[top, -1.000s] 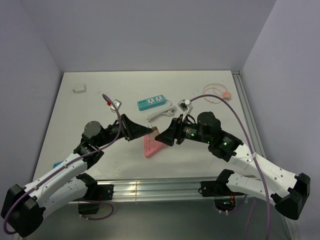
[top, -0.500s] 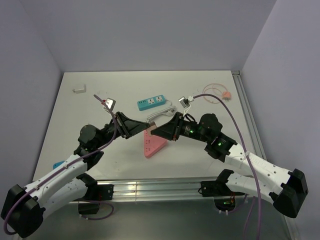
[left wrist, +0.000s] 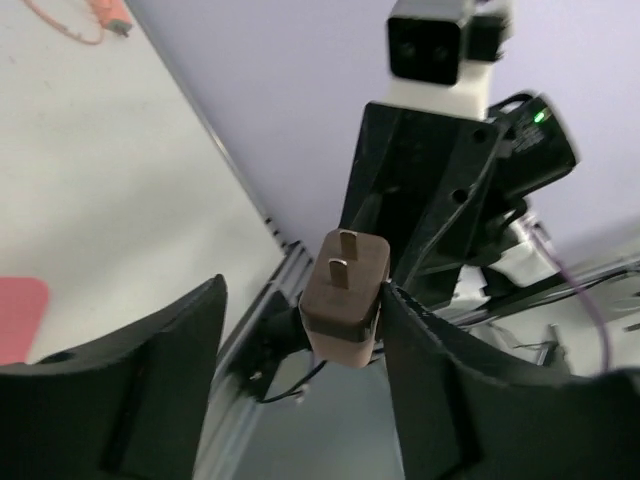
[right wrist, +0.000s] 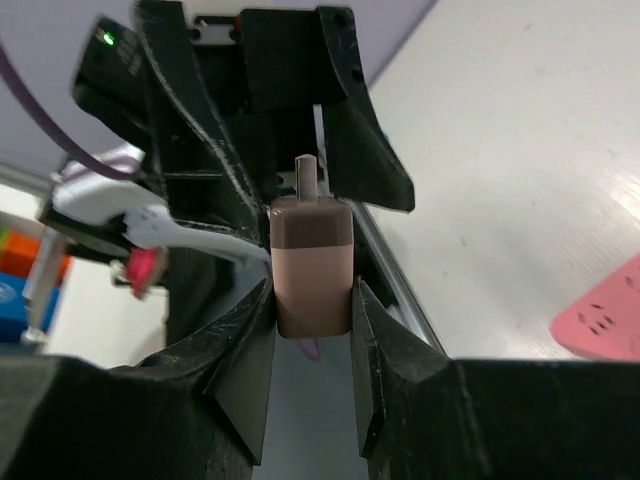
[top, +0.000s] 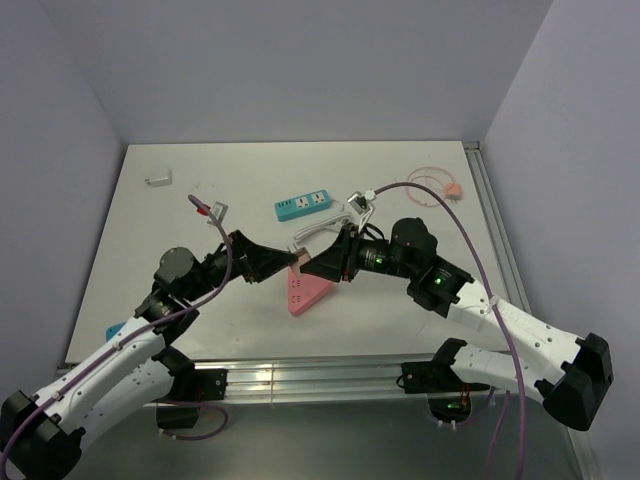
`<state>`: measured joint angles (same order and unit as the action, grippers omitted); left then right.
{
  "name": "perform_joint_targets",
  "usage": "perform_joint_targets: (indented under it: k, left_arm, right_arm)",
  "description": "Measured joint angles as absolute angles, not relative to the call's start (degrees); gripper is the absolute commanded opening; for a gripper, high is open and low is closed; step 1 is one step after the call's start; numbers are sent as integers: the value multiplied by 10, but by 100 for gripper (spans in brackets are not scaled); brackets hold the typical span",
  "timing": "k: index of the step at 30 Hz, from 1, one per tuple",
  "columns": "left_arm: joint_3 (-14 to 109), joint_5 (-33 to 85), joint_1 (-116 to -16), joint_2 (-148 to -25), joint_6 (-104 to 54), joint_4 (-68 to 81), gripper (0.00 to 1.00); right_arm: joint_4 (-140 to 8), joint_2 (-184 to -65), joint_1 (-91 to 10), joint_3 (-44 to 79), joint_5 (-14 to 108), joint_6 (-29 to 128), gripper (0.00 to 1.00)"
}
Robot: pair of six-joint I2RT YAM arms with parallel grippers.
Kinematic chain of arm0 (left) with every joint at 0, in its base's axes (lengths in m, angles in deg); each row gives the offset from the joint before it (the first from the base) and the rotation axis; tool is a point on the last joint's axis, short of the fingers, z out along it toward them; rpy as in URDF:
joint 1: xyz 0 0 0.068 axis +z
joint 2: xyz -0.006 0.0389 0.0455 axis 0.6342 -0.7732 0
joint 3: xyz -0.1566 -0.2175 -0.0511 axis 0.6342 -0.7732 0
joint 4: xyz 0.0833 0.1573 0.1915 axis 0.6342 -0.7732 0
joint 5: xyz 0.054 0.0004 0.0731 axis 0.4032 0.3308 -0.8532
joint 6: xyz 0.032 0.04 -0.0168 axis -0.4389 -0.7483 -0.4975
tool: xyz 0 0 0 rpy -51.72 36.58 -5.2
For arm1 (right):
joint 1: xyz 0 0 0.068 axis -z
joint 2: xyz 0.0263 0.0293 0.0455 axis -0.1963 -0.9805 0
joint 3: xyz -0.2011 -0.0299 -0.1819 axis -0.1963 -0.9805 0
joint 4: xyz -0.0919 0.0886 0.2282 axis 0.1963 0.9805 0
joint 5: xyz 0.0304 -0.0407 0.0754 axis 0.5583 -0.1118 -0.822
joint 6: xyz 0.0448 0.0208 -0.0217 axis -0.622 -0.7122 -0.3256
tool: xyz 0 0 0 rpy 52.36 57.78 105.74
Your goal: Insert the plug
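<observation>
Right gripper [right wrist: 311, 300] is clamped on the plug [right wrist: 312, 262], a finger pressed flat against each side of the brown body, with the prongs pointing away from its wrist toward the other arm. Left gripper [left wrist: 300, 305] faces it with its jaws spread wide around the prong end. One finger stands well off the plug and the other just beside it, and I cannot tell whether that one touches, so this hand reads as let go and carrying nothing. From above, the two grippers meet nose to nose in the air over the near middle of the table [top: 180, 230], with the plug between them and clear of any socket. Just below and slightly nearer lies the pink power strip [top: 305, 292], flat on the table with its slots facing up. Farther back sits a blue power strip [top: 304, 205] with a white cord [top: 325, 225] beside it, and at the far edge are a small white block [top: 157, 181] and a coil of orange wire [top: 440, 190]. My reading is that the plug is picked up and now sits in one hand alone. Turning the prongs down, lining them up with a socket and pushing in all remain to be done.
</observation>
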<state>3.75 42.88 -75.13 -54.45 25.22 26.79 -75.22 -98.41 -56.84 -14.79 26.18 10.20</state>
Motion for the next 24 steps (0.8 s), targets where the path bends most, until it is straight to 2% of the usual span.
perform_joint_targets:
  k: [2, 8, 15, 21, 24]
  left_arm:
    - [42, 427, -751, -536, 227, 235, 76]
    - [73, 466, -751, -533, 156, 163, 77]
    - [85, 564, -751, -570, 119, 138, 72]
    - [89, 638, -751, -596, 113, 134, 59]
    - [89, 665, -751, -599, 119, 152, 44]
  right_arm:
    - [-713, -991, -568, -125, 250, 135, 0]
    - [-582, -1019, -568, -49, 200, 253, 0]
    - [-503, -1030, -568, -39, 149, 334, 0]
    - [-487, -1033, -568, -39, 133, 354, 0]
    - [-487, -1034, -568, -39, 122, 359, 0]
